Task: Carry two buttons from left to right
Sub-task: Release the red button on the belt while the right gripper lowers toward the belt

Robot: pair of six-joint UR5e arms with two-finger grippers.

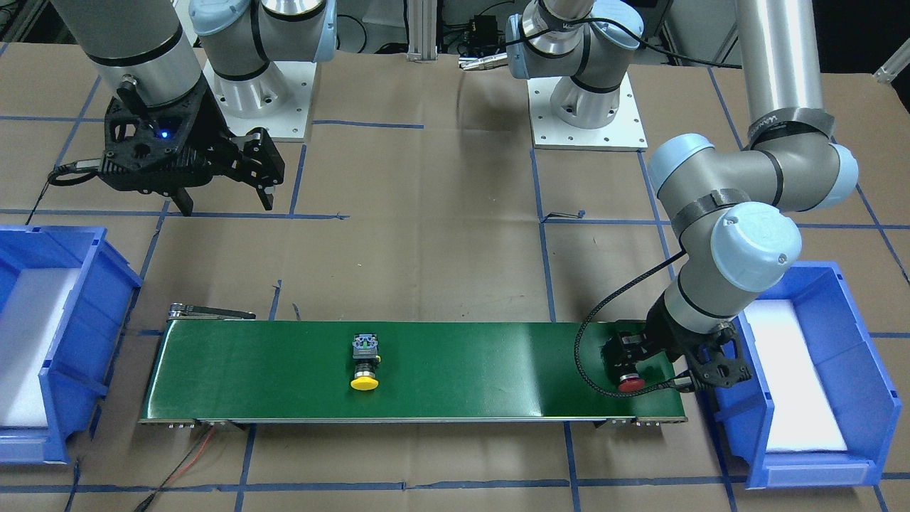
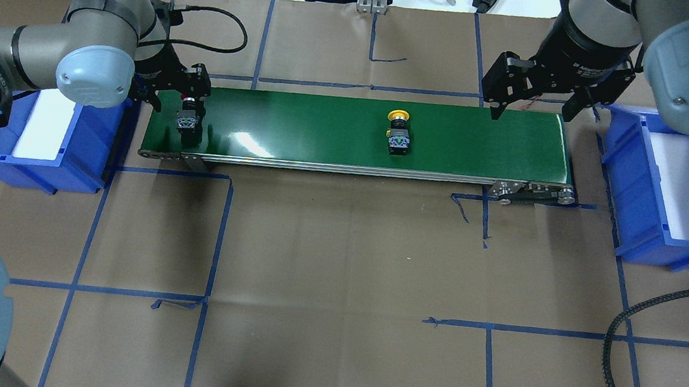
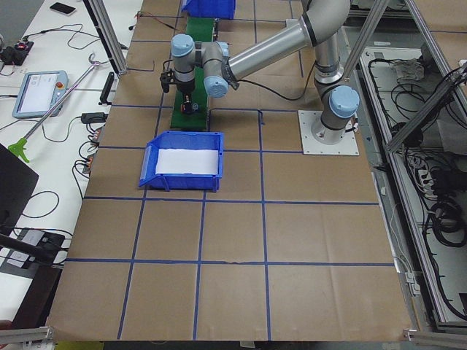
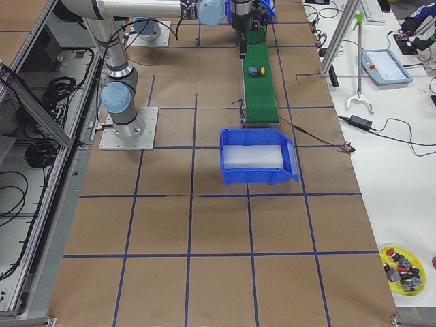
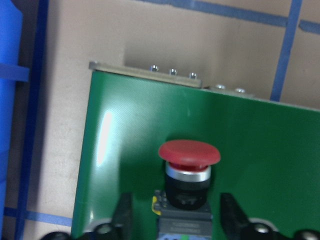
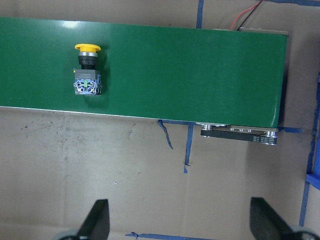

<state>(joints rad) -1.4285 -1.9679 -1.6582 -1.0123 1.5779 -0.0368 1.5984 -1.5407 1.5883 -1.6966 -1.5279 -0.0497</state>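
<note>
Left arm reaches out low, elbow bent above your blue plastic bin with the white foam liner [image 1: 803,427], wrist pointing down at the left end of the green conveyor belt [image 2: 300,122]. Left gripper [image 5: 176,200] straddles the red-capped push-button switch [image 5: 189,155], which lies on its side on the belt. The fingers [image 5: 124,212] stand apart with a gap to the grey block on each side.

Right arm is raised near the belt's right end. Right gripper [image 2: 530,101] is spread wide, with nothing between the fingers.

The yellow-capped push-button switch [image 2: 398,133] lies on its side about mid-belt, cap toward your side, well apart from both grippers.

The second blue plastic bin [image 2: 644,217], off the belt's right end, also shows only a white liner. The left bin is partly hidden by the arm in the overhead view.

A black braided cable [image 1: 590,355] loops from the left wrist over the belt just beside the red cap. Both bins stand on the brown paper surface with blue tape grid [image 2: 337,252].
</note>
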